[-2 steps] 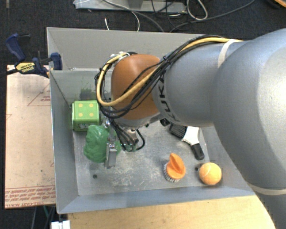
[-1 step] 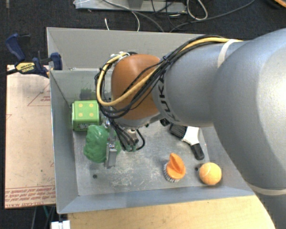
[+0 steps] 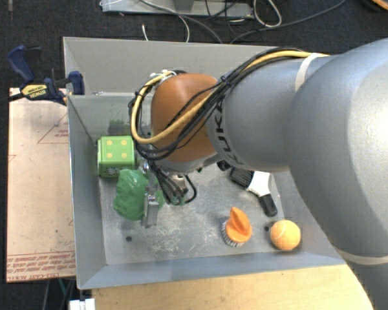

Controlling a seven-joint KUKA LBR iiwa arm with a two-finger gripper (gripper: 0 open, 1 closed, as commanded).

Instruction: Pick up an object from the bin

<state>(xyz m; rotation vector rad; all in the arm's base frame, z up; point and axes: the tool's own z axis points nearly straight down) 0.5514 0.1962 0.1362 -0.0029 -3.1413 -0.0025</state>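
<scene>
Green crumpled soft object [image 3: 129, 194] lies on the bin [image 3: 187, 230] floor by the left wall, just beside a green dotted block [image 3: 115, 155]. Gripper [image 3: 151, 208] is lowered at this object's right side, touching or just beside it; whether it is wide or narrow cannot be determined. Orange cone-shaped piece [image 3: 238, 226] and yellow-orange ball [image 3: 285, 234] rest near the bin's front right corner.

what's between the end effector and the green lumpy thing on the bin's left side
Nothing visible. The end effector is right against the green lumpy thing. The green dotted cube lies behind that thing; the orange cone and orange ball lie to the right, clear of it.
</scene>
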